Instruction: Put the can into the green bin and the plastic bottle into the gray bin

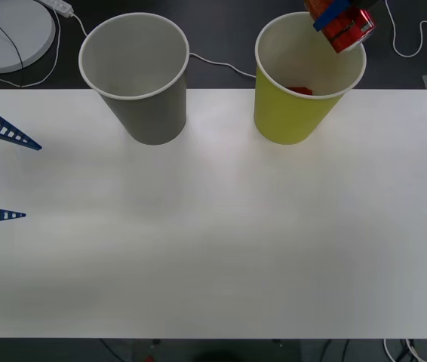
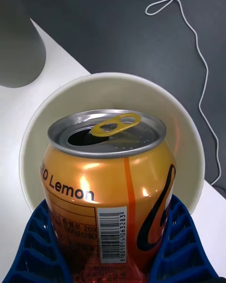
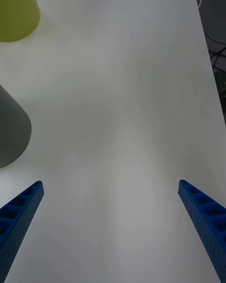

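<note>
right fingers clamp the can, tilted over the green bin's 1 o'clock rim. centre it over the mouth before letting go. left fingers spread wide, idle at the surface's 9 o'clock.

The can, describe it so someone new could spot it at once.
On the white table stand two big cups; go to the green bin on the right. Above its rim, the right gripper holds the can: small, orange-red, silver-topped.
</note>
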Action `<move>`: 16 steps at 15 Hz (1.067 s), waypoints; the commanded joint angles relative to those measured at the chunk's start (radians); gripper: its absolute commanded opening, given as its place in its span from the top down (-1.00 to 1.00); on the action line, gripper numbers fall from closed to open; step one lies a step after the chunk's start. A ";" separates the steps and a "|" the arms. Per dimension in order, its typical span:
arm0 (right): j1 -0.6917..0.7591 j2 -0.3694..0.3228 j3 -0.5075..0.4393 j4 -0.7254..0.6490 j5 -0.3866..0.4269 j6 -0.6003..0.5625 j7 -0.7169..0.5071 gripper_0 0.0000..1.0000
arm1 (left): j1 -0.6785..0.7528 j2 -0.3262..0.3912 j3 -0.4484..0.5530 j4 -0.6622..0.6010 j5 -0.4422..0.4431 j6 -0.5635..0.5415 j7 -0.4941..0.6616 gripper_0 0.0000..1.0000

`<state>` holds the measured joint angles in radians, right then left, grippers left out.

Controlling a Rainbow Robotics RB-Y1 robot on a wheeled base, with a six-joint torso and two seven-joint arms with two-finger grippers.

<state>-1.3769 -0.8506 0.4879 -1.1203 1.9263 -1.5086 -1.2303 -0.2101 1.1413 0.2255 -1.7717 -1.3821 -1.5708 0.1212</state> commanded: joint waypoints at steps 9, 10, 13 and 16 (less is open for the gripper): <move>-0.008 0.004 -0.003 0.008 0.005 0.016 0.080 -1.00 | 0.000 0.000 0.000 0.000 0.000 0.000 0.000 -1.00; -0.008 0.002 -0.003 0.008 0.002 0.015 0.080 -1.00 | 0.000 0.000 0.000 0.000 0.000 0.000 0.000 -1.00; -0.008 -0.015 -0.008 0.005 -0.018 0.001 0.101 -1.00 | 0.000 0.000 0.000 0.000 0.000 0.000 0.000 -1.00; -0.008 -0.054 -0.022 -0.013 -0.086 -0.039 0.115 -1.00 | 0.000 0.000 0.000 0.000 0.000 0.000 0.000 -1.00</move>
<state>-1.3854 -0.8844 0.4682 -1.1299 1.8818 -1.5354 -1.1225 -0.2101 1.1413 0.2255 -1.7717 -1.3821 -1.5708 0.1212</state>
